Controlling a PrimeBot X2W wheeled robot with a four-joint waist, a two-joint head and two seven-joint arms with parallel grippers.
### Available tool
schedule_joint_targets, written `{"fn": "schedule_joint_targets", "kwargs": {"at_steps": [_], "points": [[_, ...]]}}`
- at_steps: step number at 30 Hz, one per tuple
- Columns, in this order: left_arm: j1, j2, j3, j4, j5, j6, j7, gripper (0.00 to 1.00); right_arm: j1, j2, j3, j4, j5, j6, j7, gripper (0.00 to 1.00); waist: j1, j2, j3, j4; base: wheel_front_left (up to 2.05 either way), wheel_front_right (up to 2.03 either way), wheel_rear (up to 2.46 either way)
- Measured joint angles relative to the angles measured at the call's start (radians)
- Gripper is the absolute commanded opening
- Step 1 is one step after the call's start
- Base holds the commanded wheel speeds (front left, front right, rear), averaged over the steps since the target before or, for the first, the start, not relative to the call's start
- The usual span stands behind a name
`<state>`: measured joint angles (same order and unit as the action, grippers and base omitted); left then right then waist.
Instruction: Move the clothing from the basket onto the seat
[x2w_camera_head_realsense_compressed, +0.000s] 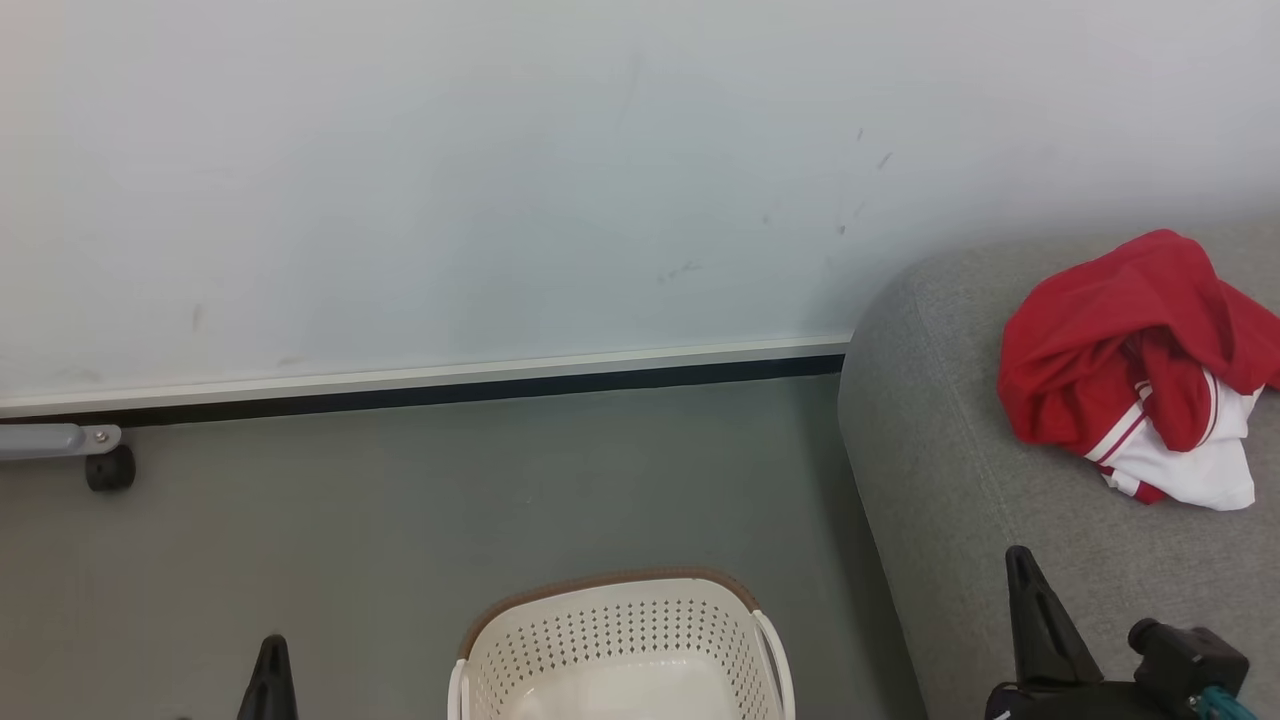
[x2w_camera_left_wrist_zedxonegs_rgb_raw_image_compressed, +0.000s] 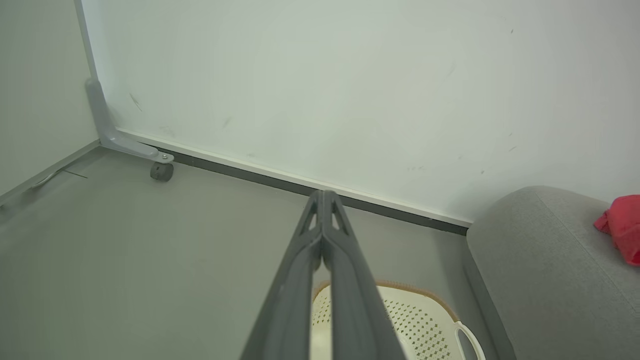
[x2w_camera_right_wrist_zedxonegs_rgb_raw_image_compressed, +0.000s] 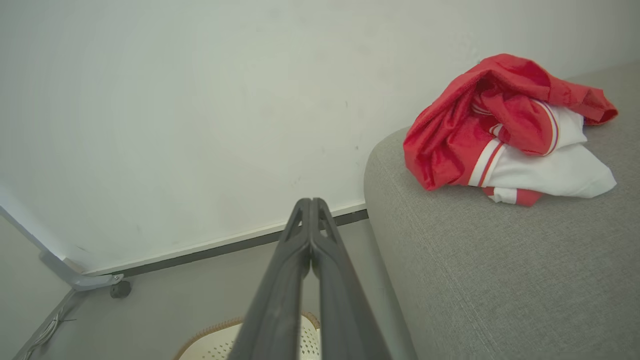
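The red and white clothing (x2w_camera_head_realsense_compressed: 1130, 370) lies bunched on the grey seat (x2w_camera_head_realsense_compressed: 960, 480) at the right; it shows too in the right wrist view (x2w_camera_right_wrist_zedxonegs_rgb_raw_image_compressed: 500, 130) and as a red edge in the left wrist view (x2w_camera_left_wrist_zedxonegs_rgb_raw_image_compressed: 622, 227). The cream basket (x2w_camera_head_realsense_compressed: 620, 640) stands on the floor at the bottom centre, and what shows of its inside is bare. My left gripper (x2w_camera_left_wrist_zedxonegs_rgb_raw_image_compressed: 322, 196) is shut with nothing in it, above and left of the basket (x2w_camera_left_wrist_zedxonegs_rgb_raw_image_compressed: 425, 315). My right gripper (x2w_camera_right_wrist_zedxonegs_rgb_raw_image_compressed: 311, 202) is shut and holds nothing, near the seat's front edge (x2w_camera_right_wrist_zedxonegs_rgb_raw_image_compressed: 450, 260). In the head view the left gripper (x2w_camera_head_realsense_compressed: 272, 650) and right gripper (x2w_camera_head_realsense_compressed: 1018, 560) show as dark tips.
A pale wall with a white and black baseboard (x2w_camera_head_realsense_compressed: 420, 385) runs behind the grey floor (x2w_camera_head_realsense_compressed: 400, 520). A grey metal leg with a black caster (x2w_camera_head_realsense_compressed: 110, 468) stands at the far left by the wall. The seat's rounded end is just right of the basket.
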<state>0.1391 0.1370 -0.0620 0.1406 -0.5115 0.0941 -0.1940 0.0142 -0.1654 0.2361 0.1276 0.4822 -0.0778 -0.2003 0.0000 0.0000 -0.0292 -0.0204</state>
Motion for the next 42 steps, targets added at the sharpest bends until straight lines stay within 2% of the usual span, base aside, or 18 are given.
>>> {"fn": "schedule_joint_targets", "kwargs": {"at_steps": [42], "points": [[-0.100, -0.046, 0.077, 0.073, -0.530, -0.104, 0.152, 0.00, -0.046, 0.058, -0.182, 0.082, 0.546, 0.095, 0.158, 0.00, 0.0000, 0.0000, 0.015, 0.010, 0.00, 0.00, 0.00]]}}
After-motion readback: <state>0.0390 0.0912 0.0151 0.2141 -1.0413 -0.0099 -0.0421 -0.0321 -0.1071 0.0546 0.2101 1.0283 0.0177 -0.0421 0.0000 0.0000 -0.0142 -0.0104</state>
